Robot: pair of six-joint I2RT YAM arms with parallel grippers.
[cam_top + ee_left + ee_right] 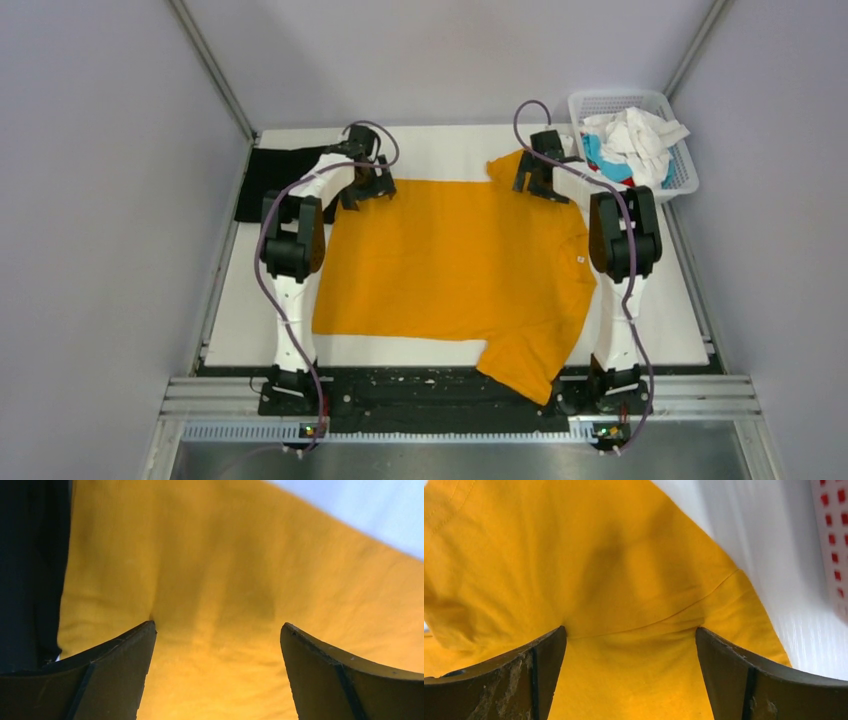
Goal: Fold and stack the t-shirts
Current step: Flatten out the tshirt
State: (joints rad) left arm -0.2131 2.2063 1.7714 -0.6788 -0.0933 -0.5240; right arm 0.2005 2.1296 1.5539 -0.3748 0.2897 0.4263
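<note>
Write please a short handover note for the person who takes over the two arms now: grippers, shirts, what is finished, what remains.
Left gripper: open, fingertips at the far left corner of the orange t-shirt, nothing gripped.
Right gripper: open, at the far sleeve of the same shirt, nothing gripped.
Orange t-shirt: spread flat on the table, collar to the right, near sleeve reaching past the near edge. Not yet folded.
Black t-shirt: far left, looks folded.
Basket, far right: white t-shirt and light-blue t-shirt, crumpled inside.
Left to do: fold the orange one, stack it, then the basket shirts.
</note>
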